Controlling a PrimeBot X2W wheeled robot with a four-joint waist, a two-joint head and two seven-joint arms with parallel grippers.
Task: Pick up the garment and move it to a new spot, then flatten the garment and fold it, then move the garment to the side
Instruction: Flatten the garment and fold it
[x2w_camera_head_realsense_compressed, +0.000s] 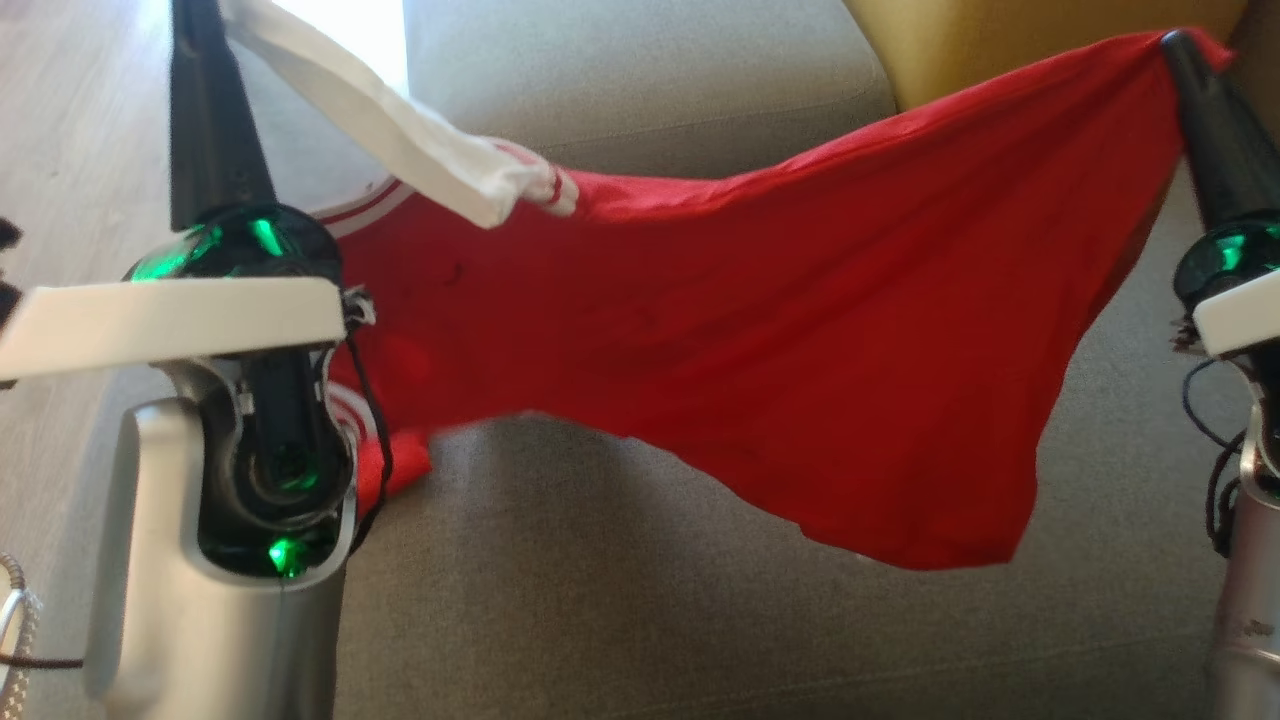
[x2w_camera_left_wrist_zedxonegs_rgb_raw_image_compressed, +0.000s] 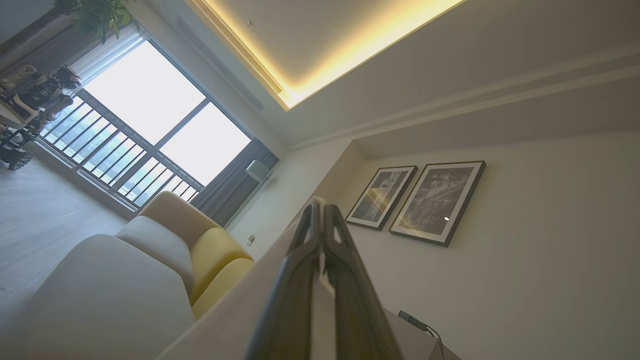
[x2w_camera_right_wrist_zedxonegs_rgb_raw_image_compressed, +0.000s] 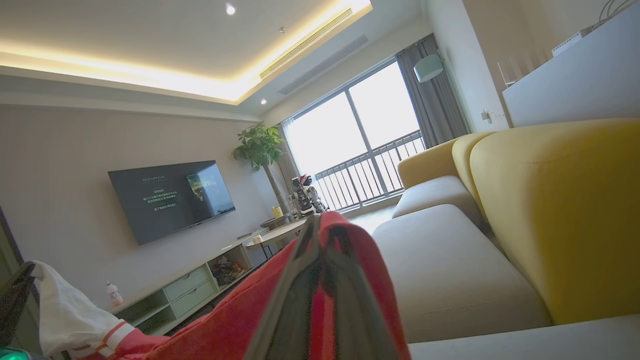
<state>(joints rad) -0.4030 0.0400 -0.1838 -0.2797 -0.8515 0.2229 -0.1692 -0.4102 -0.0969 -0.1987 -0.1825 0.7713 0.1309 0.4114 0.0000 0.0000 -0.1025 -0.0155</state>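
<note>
The left arm comes up from the bottom left corner of the head view. Its wrist glows green and its left gripper points up at a slant. The two fingers are pressed together on the white sleeve of the garment. In the left wrist view, a strip of pale cloth sits between the closed fingers.

The right arm stands at the right edge. Its right gripper points up and leans a little to the left. Its fingers are squeezed tight on a red corner of the garment.

The garment hangs in the air between the two grippers, like washing on a line. It sags in the middle above the grey sofa. A yellow cushion is behind it.
</note>
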